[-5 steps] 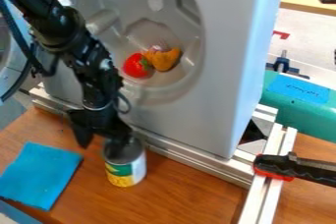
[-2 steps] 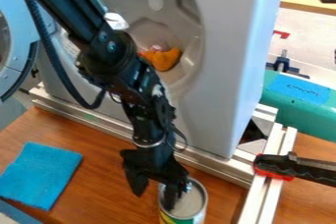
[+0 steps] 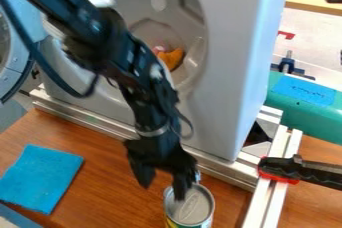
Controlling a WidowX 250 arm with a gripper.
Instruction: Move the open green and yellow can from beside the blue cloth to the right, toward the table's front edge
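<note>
While the black arm slants in from 11 o'clock, its claw hangs down near 6 o'clock. Claw's open, fingers spread apart; the one on the 7 o'clock side is clear of the can, the other sits over the far side of the can's round top (can't tell how firmly it touches, if at all). Can stands upright on the wooden desk, low in the view between 5 and 6 o'clock, green label partly visible, bottom edge cut off. Blue cloth lies flat on the desk at 8 o'clock, well apart from the can. Big grey housing behind the claw, with an orange toy in its recess at 12 o'clock, partly hidden by the arm. Metal rail runs along the housing's foot. Black clamp with a red pad bites the frame at 4 o'clock. Teal box at 3 o'clock, blue label on top. Round door at 10 o'clock.
</note>
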